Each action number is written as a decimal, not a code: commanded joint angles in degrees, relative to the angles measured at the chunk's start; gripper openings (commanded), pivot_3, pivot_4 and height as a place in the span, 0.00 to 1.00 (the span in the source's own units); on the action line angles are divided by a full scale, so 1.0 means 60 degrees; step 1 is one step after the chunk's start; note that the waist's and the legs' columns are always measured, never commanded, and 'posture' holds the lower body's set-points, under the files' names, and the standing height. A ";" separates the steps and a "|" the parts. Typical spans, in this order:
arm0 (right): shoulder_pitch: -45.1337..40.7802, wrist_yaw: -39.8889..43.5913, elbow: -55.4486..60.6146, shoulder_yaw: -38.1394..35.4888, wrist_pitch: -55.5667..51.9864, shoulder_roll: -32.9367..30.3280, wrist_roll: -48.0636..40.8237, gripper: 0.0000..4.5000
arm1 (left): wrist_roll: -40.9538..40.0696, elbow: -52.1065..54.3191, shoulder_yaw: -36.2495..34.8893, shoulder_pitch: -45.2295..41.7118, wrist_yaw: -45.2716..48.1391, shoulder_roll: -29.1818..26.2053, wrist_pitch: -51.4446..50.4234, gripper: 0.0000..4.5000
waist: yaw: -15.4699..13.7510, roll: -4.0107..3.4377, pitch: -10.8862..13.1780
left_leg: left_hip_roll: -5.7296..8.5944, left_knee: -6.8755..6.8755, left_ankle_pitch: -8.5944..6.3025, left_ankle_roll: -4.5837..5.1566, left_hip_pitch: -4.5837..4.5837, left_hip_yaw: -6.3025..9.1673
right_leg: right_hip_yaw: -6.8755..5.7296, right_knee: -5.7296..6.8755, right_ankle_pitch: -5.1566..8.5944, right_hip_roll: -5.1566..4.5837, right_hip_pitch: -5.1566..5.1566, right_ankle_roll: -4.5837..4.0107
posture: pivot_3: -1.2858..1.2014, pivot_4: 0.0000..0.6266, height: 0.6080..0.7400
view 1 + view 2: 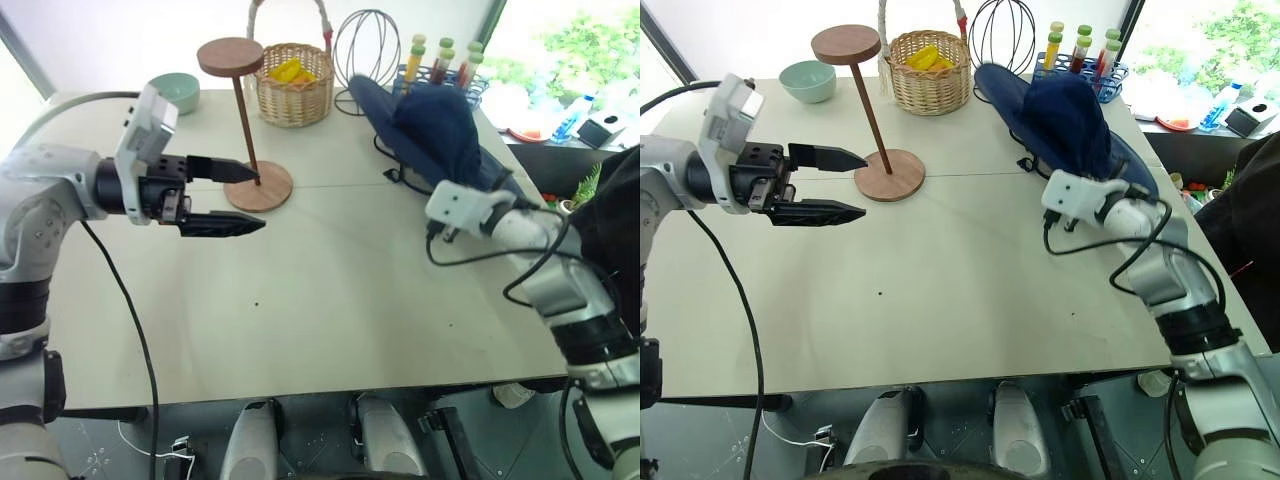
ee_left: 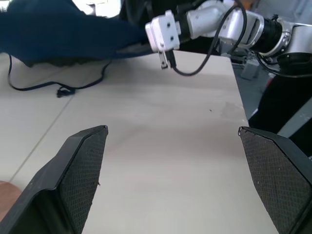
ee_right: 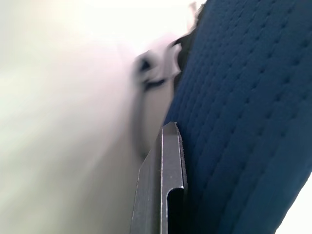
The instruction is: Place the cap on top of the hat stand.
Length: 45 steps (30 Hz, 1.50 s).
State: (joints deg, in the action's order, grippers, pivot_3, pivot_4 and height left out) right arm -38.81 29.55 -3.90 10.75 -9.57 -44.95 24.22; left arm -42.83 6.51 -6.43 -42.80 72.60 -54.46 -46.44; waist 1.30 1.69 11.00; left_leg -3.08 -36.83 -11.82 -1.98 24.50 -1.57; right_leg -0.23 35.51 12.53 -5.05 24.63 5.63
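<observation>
With the right gripper pinching only the navy sun hat's floppy brim, it may slip before reaching the wooden hat stand.

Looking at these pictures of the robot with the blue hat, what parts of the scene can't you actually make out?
- Right gripper's fingertips: in both eye views the cap covers them.
- Right wrist view: the background beside the cap is blurred; nothing there can be named.
- Hat stand: in the left wrist view just a sliver of its base shows, cut off at the corner.
- Tubes in the rack: labels too small to read.
</observation>
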 commanded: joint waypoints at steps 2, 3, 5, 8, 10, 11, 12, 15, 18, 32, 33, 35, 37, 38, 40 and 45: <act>-0.2278 -0.0100 -0.0605 -0.0127 0.1195 -0.0114 0.0203 0.00 | -0.0508 0.0021 -0.1487 0.0155 -0.0512 -0.0565 -0.0454 1.00 | 0.0023 -0.0031 0.0026 | 0.0000 0.0008 0.0000 0.0000 0.0004 0.0000 | 0.0002 0.0001 0.0000 0.0001 0.0008 0.0001 | 0.52 0.24 1.00; -0.2779 -0.0090 -0.0884 -0.0057 0.1474 -0.0049 0.0207 0.00 | -0.0564 0.0041 -0.1760 0.0273 -0.0606 -0.0710 -0.0534 1.00 | 0.0037 -0.0038 0.0030 | 0.0000 0.0012 0.0000 0.0000 0.0004 0.0000 | 0.0002 0.0002 0.0003 0.0002 0.0012 0.0004 | 0.52 0.24 1.00; -0.3672 -0.0180 -0.1517 0.0096 0.2064 0.0084 0.0293 0.00 | -0.0610 0.0073 -0.2249 0.0557 -0.0748 -0.1015 -0.0618 1.00 | 0.0099 -0.0041 0.0032 | 0.0001 0.0032 0.0000 0.0000 0.0005 -0.0002 | 0.0005 0.0001 0.0005 0.0001 0.0021 0.0007 | 0.52 0.24 1.00; -0.4866 -0.0383 -0.2513 0.0277 0.2890 0.0394 0.0383 0.00 | -0.0623 0.0119 -0.2977 0.1049 -0.0956 -0.1437 -0.0704 1.00 | 0.0155 -0.0038 0.0032 | 0.0002 0.0066 0.0002 -0.0003 0.0003 -0.0001 | 0.0005 -0.0004 0.0011 0.0001 0.0024 0.0013 | 0.52 0.24 1.00; -0.5514 -0.0521 -0.3119 0.0339 0.3336 0.0672 0.0356 0.00 | -0.0650 0.0202 -0.3450 0.1404 -0.1055 -0.1669 -0.0787 1.00 | 0.0189 -0.0039 0.0032 | 0.0003 0.0075 0.0003 -0.0005 0.0003 -0.0004 | 0.0006 -0.0008 0.0010 0.0000 0.0030 0.0013 | 0.52 0.24 1.00; -0.5860 -0.0586 -0.3437 0.0382 0.3569 0.0860 0.0331 0.00 | -0.0645 0.0248 -0.3748 0.1615 -0.1092 -0.1794 -0.0834 1.00 | 0.0210 -0.0038 0.0032 | 0.0003 0.0080 0.0004 -0.0007 0.0003 -0.0004 | 0.0007 -0.0009 0.0010 0.0000 0.0031 0.0013 | 0.52 0.24 1.00; -0.6159 -0.0644 -0.3740 0.0418 0.3803 0.1040 0.0301 0.00 | -0.0642 0.0285 -0.4003 0.1810 -0.1144 -0.1899 -0.0862 1.00 | 0.0223 -0.0040 0.0033 | 0.0003 0.0083 0.0005 -0.0007 0.0003 -0.0007 | 0.0008 -0.0010 0.0010 0.0000 0.0037 0.0013 | 0.52 0.24 1.00; -0.7123 -0.0878 -0.4962 0.0555 0.4333 0.1752 0.0227 0.00 | -0.0728 0.0463 -0.4759 0.2344 -0.1314 -0.2122 -0.1007 1.00 | 0.0282 -0.0042 0.0035 | 0.0002 0.0102 0.0009 -0.0013 0.0002 -0.0011 | 0.0013 -0.0002 0.0009 0.0001 0.0055 0.0013 | 0.52 0.24 1.00; -0.7984 -0.1234 -0.6320 0.0710 0.4780 0.2337 0.0363 0.00 | -0.0906 0.0737 -0.5248 0.2724 -0.1510 -0.2151 -0.1157 1.00 | 0.0370 -0.0042 0.0035 | 0.0001 0.0111 0.0013 -0.0018 0.0001 -0.0012 | 0.0015 0.0032 0.0008 0.0002 0.0073 0.0014 | 0.52 0.24 1.00; -1.0605 -0.2432 -0.9423 0.1018 0.6539 0.4533 0.0419 0.00 | -0.1097 0.1115 -0.6696 0.4121 -0.2119 -0.2107 -0.1313 1.00 | 0.0551 -0.0046 0.0038 | -0.0012 0.0152 0.0017 -0.0027 -0.0002 -0.0008 | 0.0025 0.0114 0.0016 0.0021 0.0131 0.0003 | 0.52 0.24 1.00; -1.0625 -0.2453 -0.9439 0.0997 0.6562 0.4685 0.0383 0.00 | -0.1088 0.1083 -0.6734 0.4161 -0.2131 -0.2123 -0.1282 1.00 | 0.0547 -0.0044 0.0037 | -0.0019 0.0153 0.0017 -0.0027 -0.0002 -0.0008 | 0.0024 0.0114 0.0017 0.0028 0.0131 0.0001 | 0.52 0.24 1.00; -1.0710 -0.2652 -0.9556 0.1047 0.6585 0.4933 0.0461 0.00 | -0.1107 0.1084 -0.6776 0.4192 -0.2186 -0.2123 -0.1232 1.00 | 0.0533 -0.0044 0.0037 | -0.0028 0.0150 0.0017 -0.0028 -0.0003 -0.0008 | 0.0023 0.0113 0.0017 0.0036 0.0129 0.0001 | 0.52 0.24 1.00; -1.0836 -0.2908 -0.9691 0.1085 0.6576 0.5102 0.0571 0.00 | -0.1155 0.1109 -0.6792 0.4173 -0.2268 -0.2107 -0.1225 1.00 | 0.0505 -0.0044 0.0037 | -0.0032 0.0148 0.0020 -0.0033 -0.0002 -0.0008 | 0.0023 0.0113 0.0017 0.0038 0.0129 -0.0002 | 0.52 0.24 1.00; -1.0880 -0.2977 -0.9718 0.1052 0.6549 0.5174 0.0550 0.00 | -0.1169 0.1122 -0.6800 0.4176 -0.2290 -0.2100 -0.1226 1.00 | 0.0475 -0.0044 0.0037 | -0.0032 0.0147 0.0022 -0.0037 -0.0002 -0.0008 | 0.0023 0.0113 0.0018 0.0038 0.0129 -0.0004 | 0.52 0.24 1.00; -1.0907 -0.3046 -0.9698 0.1004 0.6549 0.5247 0.0494 0.00 | -0.1186 0.1153 -0.6839 0.4213 -0.2310 -0.2085 -0.1235 1.00 | 0.0435 -0.0040 0.0035 | -0.0032 0.0146 0.0025 -0.0044 0.0000 -0.0008 | 0.0022 0.0113 0.0031 0.0037 0.0128 -0.0027 | 0.52 0.24 1.00; -1.0130 -0.2780 -0.8687 0.0875 0.6812 0.4960 0.0257 0.00 | -0.1209 0.1228 -0.7229 0.4524 -0.2328 -0.2070 -0.1352 1.00 | 0.0449 -0.0030 0.0029 | -0.0034 0.0147 0.0028 -0.0049 0.0000 -0.0009 | 0.0022 0.0111 0.0031 0.0037 0.0127 -0.0028 | 0.52 0.24 1.00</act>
State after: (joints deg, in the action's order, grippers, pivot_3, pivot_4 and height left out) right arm -99.75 12.87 -60.33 17.74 30.27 -13.66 27.70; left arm -49.40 13.17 -46.42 -15.76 58.67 -66.05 -54.71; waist 4.00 1.51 11.17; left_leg -3.31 -35.95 -11.65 -2.27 24.50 -1.62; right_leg -0.11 36.18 12.72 -4.81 25.39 5.45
